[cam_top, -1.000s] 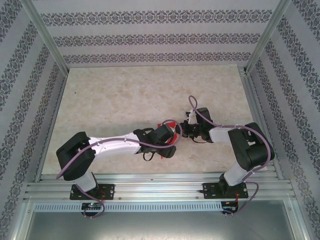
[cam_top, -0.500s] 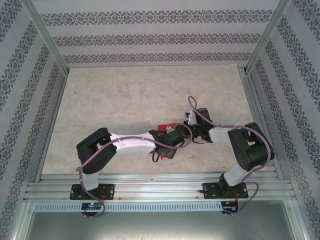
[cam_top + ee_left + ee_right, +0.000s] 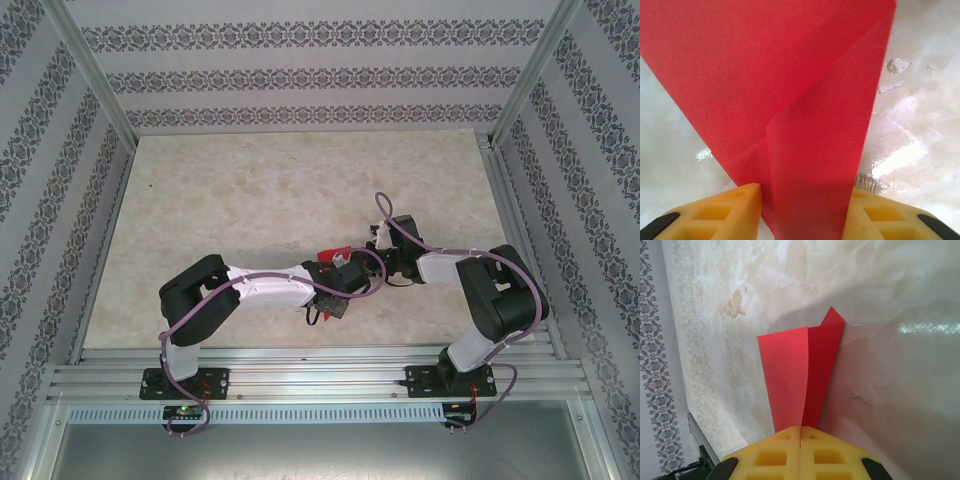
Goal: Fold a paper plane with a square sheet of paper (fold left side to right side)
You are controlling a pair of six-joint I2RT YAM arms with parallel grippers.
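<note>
Status: your red paper (image 3: pixel 333 252) sits mid-tabletop (image 3: pixel 250 190), between your left tool (image 3: pixel 348 266) and right tool (image 3: pixel 372 258), mostly covered from above. The tools sit close, tips facing. On the right wrist view the right tool (image 3: pixel 800 432) has its yellow fingers pressed together, pinching the paper's near edge. Two layers fan out from the seam, one flap over the other, with a small pointed corner at the far end. The left tool's fingers (image 3: pixel 730 210) stand apart with a curled fold of paper filling the gap and touching both. You can't tell if that's a grip.
</note>
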